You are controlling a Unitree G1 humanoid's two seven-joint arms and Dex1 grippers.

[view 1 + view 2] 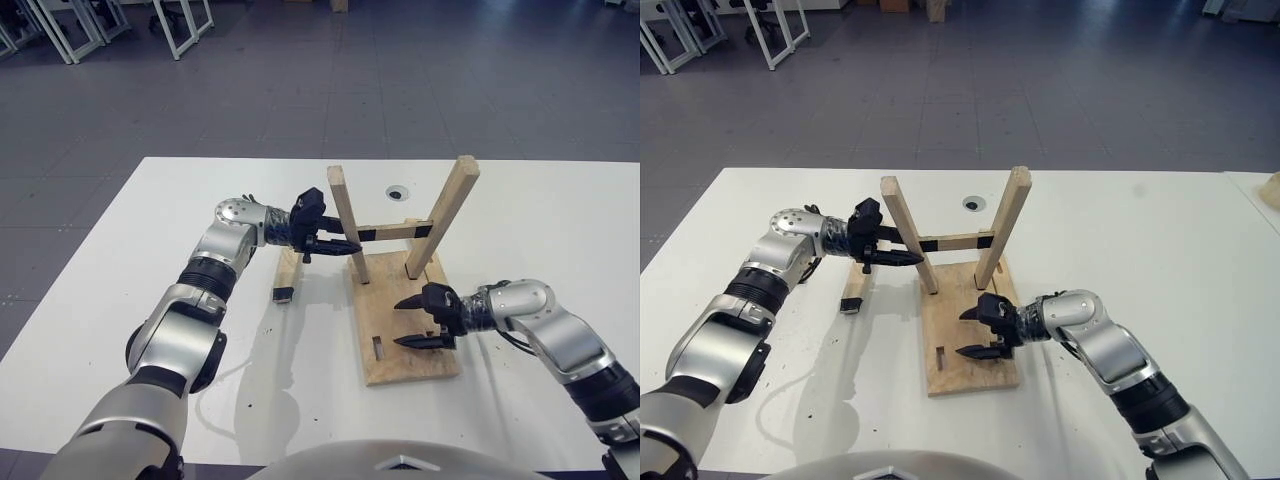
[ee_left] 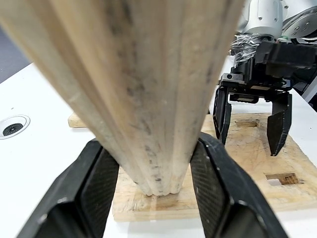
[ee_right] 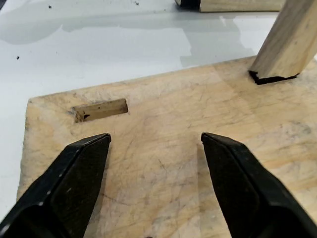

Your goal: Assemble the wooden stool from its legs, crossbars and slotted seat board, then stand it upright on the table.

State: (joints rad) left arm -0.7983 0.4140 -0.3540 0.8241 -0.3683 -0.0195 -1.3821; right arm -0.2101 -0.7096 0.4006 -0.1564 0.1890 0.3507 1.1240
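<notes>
Head stereo downward; wrist cams close, apparently sharing seat board (image 3: 158, 114).

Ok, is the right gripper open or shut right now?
Open. The right gripper hangs over the seat board, its fingers spread apart with bare wood between them, holding nothing.

seat board (image 3: 158, 116): rough bare wood | leg (image 2: 138, 99): grainy wood | table (image 1: 530, 215): smooth, glossy white
</notes>
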